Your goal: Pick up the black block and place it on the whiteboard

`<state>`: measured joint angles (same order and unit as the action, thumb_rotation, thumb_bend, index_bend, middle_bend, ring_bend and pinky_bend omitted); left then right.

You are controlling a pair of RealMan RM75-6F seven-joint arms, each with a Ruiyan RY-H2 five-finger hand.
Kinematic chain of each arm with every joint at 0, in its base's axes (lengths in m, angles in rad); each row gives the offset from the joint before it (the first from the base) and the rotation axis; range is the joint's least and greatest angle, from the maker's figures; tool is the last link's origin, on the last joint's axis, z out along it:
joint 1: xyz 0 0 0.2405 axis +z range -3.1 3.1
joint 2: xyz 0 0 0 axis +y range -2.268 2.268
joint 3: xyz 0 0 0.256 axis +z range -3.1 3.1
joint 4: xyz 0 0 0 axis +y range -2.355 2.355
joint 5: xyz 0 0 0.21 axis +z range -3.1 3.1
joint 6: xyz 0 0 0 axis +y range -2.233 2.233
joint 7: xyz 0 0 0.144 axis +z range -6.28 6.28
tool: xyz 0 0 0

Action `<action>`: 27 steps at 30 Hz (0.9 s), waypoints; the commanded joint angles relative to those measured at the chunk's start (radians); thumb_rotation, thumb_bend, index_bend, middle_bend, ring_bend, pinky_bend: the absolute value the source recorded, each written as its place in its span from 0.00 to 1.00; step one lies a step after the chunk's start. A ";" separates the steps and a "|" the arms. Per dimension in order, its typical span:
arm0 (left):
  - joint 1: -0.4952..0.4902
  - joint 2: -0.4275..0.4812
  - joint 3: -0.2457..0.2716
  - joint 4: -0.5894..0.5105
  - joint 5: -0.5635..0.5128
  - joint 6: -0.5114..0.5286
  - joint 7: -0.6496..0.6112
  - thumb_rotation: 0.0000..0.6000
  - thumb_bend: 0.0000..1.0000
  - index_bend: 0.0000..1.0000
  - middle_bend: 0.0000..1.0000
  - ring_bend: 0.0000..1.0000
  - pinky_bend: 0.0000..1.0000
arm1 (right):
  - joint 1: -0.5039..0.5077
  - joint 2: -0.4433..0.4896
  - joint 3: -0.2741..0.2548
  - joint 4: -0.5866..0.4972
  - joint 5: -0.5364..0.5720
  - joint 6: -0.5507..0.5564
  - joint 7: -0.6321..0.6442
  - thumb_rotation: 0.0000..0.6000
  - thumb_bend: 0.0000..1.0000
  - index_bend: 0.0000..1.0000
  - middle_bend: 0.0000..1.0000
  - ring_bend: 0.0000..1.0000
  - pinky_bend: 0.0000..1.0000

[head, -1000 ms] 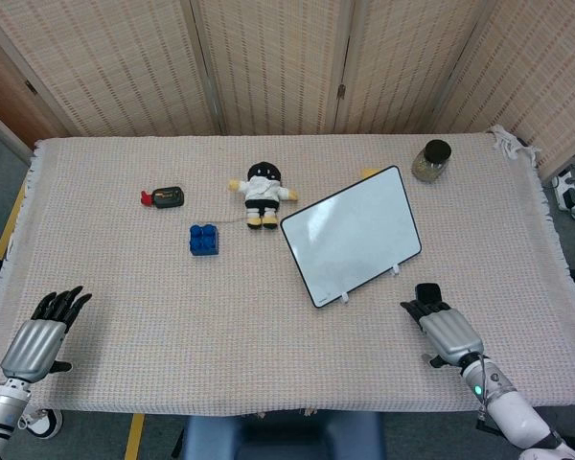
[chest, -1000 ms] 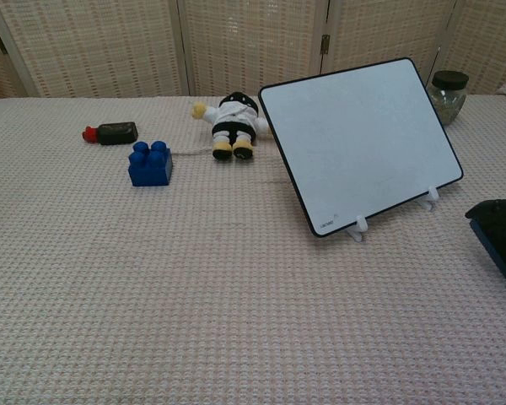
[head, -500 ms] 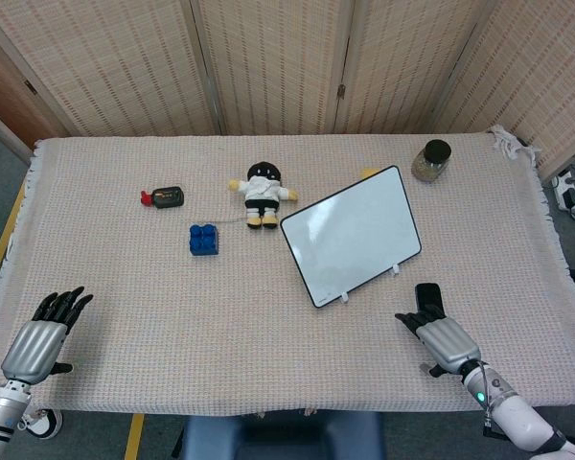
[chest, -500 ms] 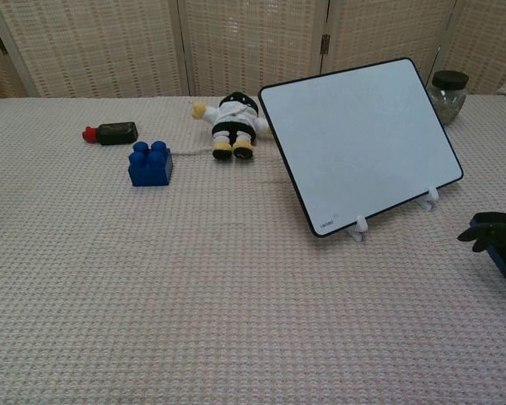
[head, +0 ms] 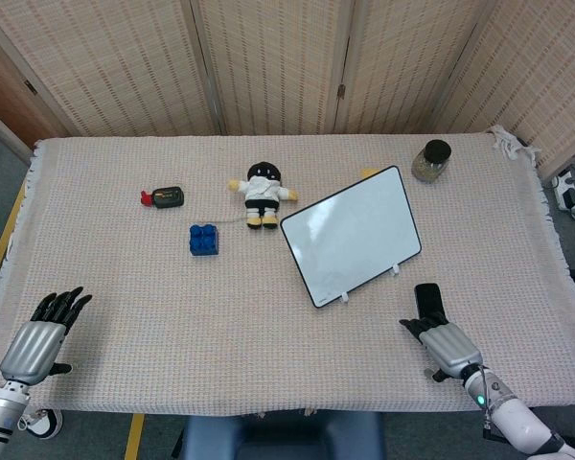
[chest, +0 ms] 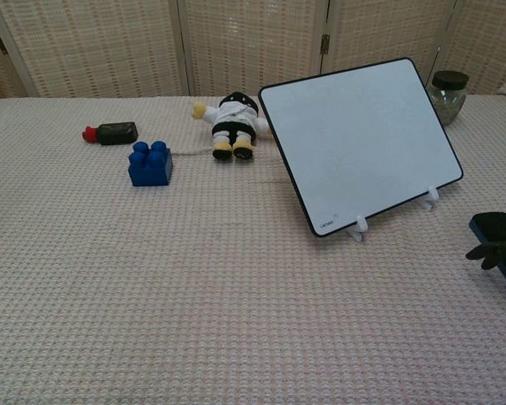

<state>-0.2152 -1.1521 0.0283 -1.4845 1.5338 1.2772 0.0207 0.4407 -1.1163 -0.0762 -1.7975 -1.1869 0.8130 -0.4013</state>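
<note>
Head and chest views of the cloth-covered table (head: pixel 125 287). The black block (head: pixel 427 300) lies flat on the cloth near the front right edge, apart from the whiteboard (head: pixel 352 248), which stands tilted on small white feet just behind and to its left. The right hand (head: pixel 445 346) rests on the table directly in front of the block, fingers spread and holding nothing; its fingertips (head: pixel 412 328) appear to reach the block's near end, though contact cannot be confirmed. The left hand (head: pixel 40 342) hovers above the front left corner, fingers apart and empty. Further back: a blue toy brick (head: pixel 204 239), a plush doll (head: pixel 262 194), a small dark bottle with red cap (head: pixel 163 197) and a lidded jar (head: pixel 431 160)
</note>
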 commanded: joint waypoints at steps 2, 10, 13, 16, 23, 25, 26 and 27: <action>0.000 0.000 0.002 0.001 0.000 0.000 0.002 1.00 0.21 0.00 0.00 0.00 0.00 | 0.000 0.005 -0.005 0.014 0.013 0.011 -0.003 1.00 0.31 0.00 0.16 0.13 0.00; 0.003 -0.004 0.004 0.010 -0.012 -0.003 0.012 1.00 0.21 0.00 0.00 0.00 0.00 | 0.004 0.016 -0.022 0.059 0.057 0.005 -0.006 1.00 0.31 0.00 0.16 0.14 0.00; 0.002 -0.008 0.003 0.014 -0.021 -0.009 0.020 1.00 0.21 0.00 0.00 0.00 0.00 | -0.001 0.030 -0.029 0.080 0.064 0.012 0.000 1.00 0.31 0.00 0.16 0.14 0.00; 0.000 -0.013 0.002 0.015 -0.027 -0.014 0.031 1.00 0.21 0.00 0.00 0.00 0.00 | -0.009 0.041 -0.028 0.102 0.072 0.026 0.017 1.00 0.31 0.00 0.16 0.14 0.00; -0.010 -0.024 -0.001 0.020 -0.045 -0.038 0.054 1.00 0.21 0.00 0.00 0.00 0.00 | -0.015 0.035 -0.002 0.172 0.110 0.057 0.033 1.00 0.31 0.00 0.14 0.14 0.00; -0.010 -0.024 -0.002 0.020 -0.049 -0.040 0.056 1.00 0.21 0.00 0.00 0.00 0.00 | -0.019 0.030 0.009 0.186 0.107 0.063 0.062 1.00 0.31 0.00 0.14 0.14 0.00; -0.010 -0.023 -0.002 0.019 -0.049 -0.039 0.055 1.00 0.21 0.00 0.00 0.00 0.00 | -0.024 0.032 0.016 0.187 0.097 0.065 0.098 1.00 0.31 0.00 0.14 0.14 0.00; -0.009 -0.022 -0.001 0.018 -0.048 -0.037 0.054 1.00 0.21 0.00 0.00 0.00 0.00 | -0.034 0.038 0.024 0.191 0.076 0.073 0.148 1.00 0.31 0.00 0.14 0.14 0.00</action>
<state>-0.2242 -1.1742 0.0272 -1.4662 1.4853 1.2397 0.0749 0.4213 -1.0816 -0.0706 -1.6138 -1.0845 0.8734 -0.3347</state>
